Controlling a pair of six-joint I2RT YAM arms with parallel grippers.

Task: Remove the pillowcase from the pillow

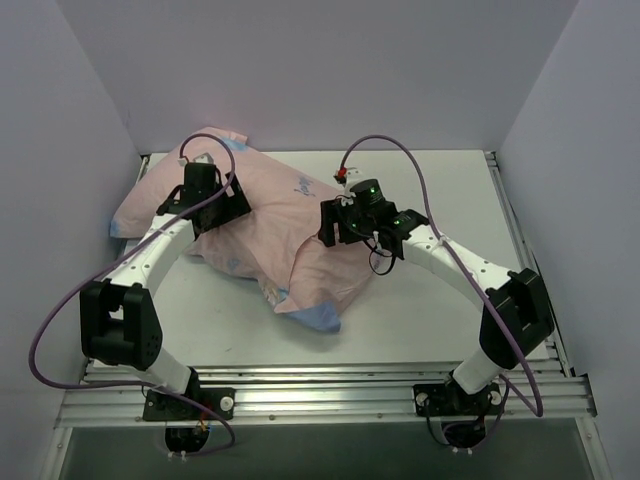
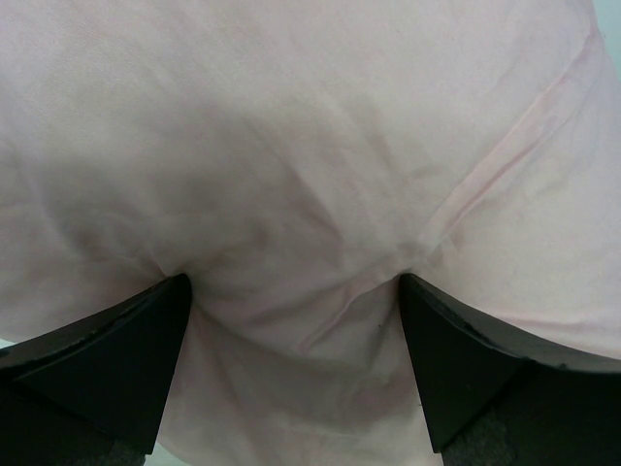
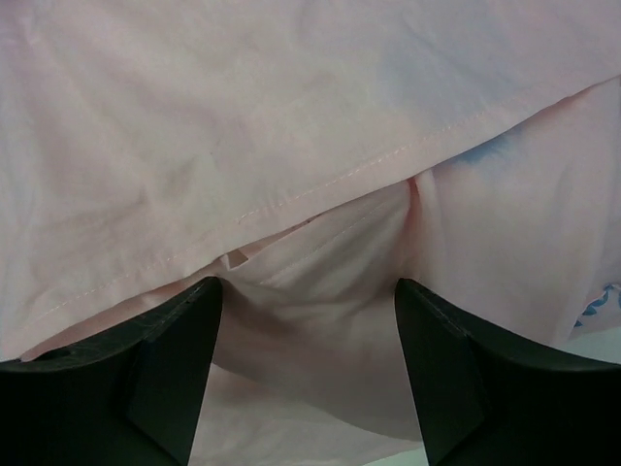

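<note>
One pillowcase (image 1: 280,215), white table (image 1: 420,320), lilac walls (image 1: 300,60)

In the overhead view the pillowcase (image 1: 270,215), pink side out, hides the pillow, and its print shows only as faint blue smudges. In both wrist views fabric runs past every edge. The bottom edge cuts off the fingers (image 2: 107,369) of the left hand (image 2: 294,280) and of the right hand (image 3: 309,283).
</note>
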